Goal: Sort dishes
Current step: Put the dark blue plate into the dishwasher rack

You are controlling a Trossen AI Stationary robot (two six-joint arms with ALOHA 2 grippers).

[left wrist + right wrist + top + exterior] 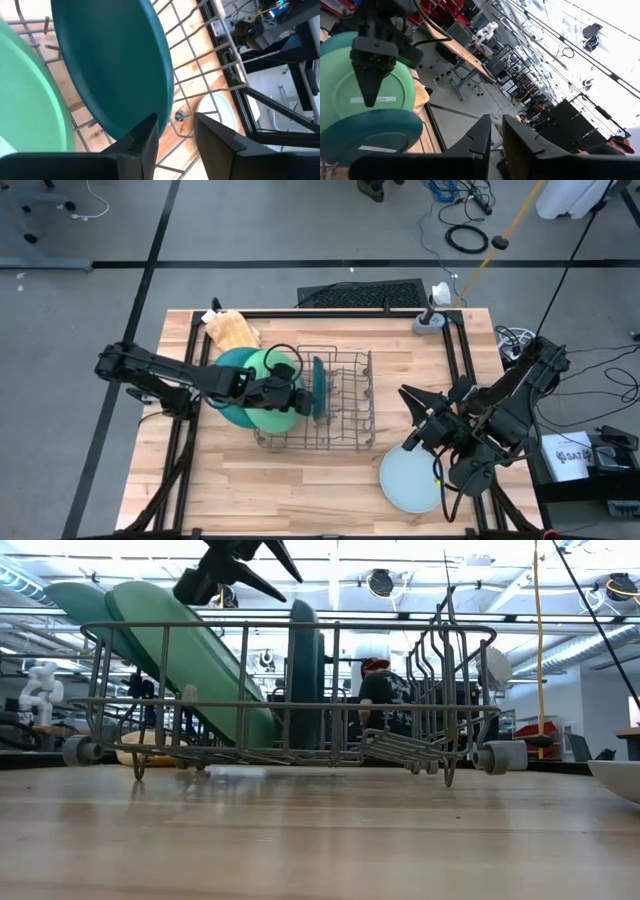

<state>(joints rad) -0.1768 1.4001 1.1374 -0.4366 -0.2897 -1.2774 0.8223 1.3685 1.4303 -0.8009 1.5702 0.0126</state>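
Wooden bench [300, 480], grey wire rack [340, 405] at centre, workshop floor beyond.

Nearest the bench's front edge, right of the rack: pale blue-grey plate [410, 478] lying flat, face up, with the right tool [412, 442] poised over its far rim, fingers close together on nothing. Farther back, in the rack's middle: dark teal plate [318, 386] standing on edge, upright, faces turned left and right. Just left of it: left tool [302, 397], fingers parted, edge of the teal plate by one finger [142, 140], not pinched. Behind that: green plate [268, 418] and teal plate [228, 375] leaning against the rack's left side, tilted away leftward.
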